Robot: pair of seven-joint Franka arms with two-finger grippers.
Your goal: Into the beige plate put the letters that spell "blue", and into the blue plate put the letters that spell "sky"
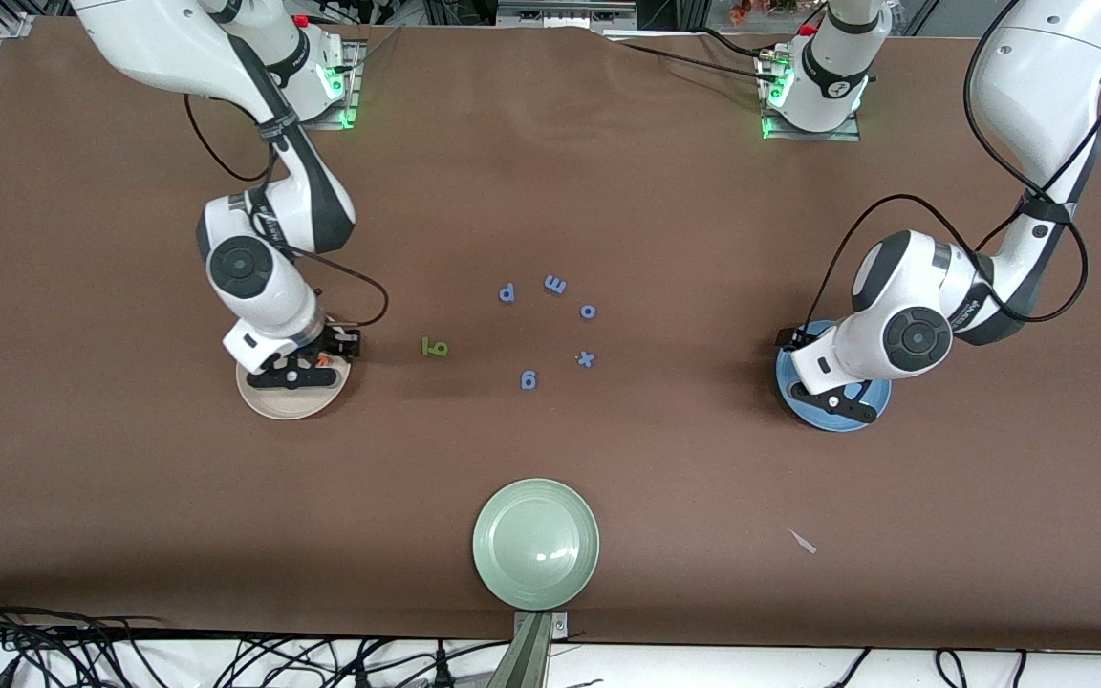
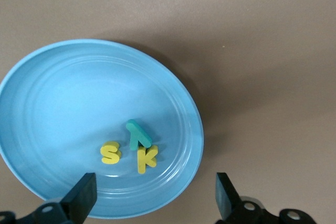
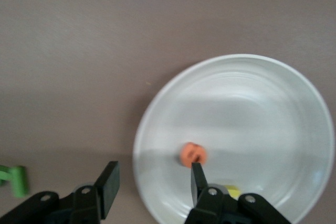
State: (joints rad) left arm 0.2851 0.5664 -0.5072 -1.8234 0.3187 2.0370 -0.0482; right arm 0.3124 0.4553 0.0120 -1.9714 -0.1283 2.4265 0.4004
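Observation:
My left gripper (image 1: 837, 401) hangs open over the blue plate (image 1: 880, 394), with nothing between its fingers. In the left wrist view that plate (image 2: 63, 103) holds the yellow s (image 2: 110, 153), the teal y (image 2: 138, 133) and the yellow k (image 2: 145, 158). My right gripper (image 1: 294, 376) is open over the beige plate (image 1: 269, 406). The orange e (image 3: 193, 155) lies in the plate (image 3: 252, 108) at one fingertip (image 3: 197, 174). A yellow piece (image 3: 232, 191) shows half hidden by the gripper. The green b (image 1: 435, 347) lies on the table beside the beige plate.
Several all-blue letters lie mid-table, among them a p (image 1: 507, 292), an m (image 1: 555, 284) and an x (image 1: 586, 359). A pale green plate (image 1: 536, 543) sits at the table's edge nearest the front camera. A small white scrap (image 1: 803, 542) lies beside it, toward the left arm's end.

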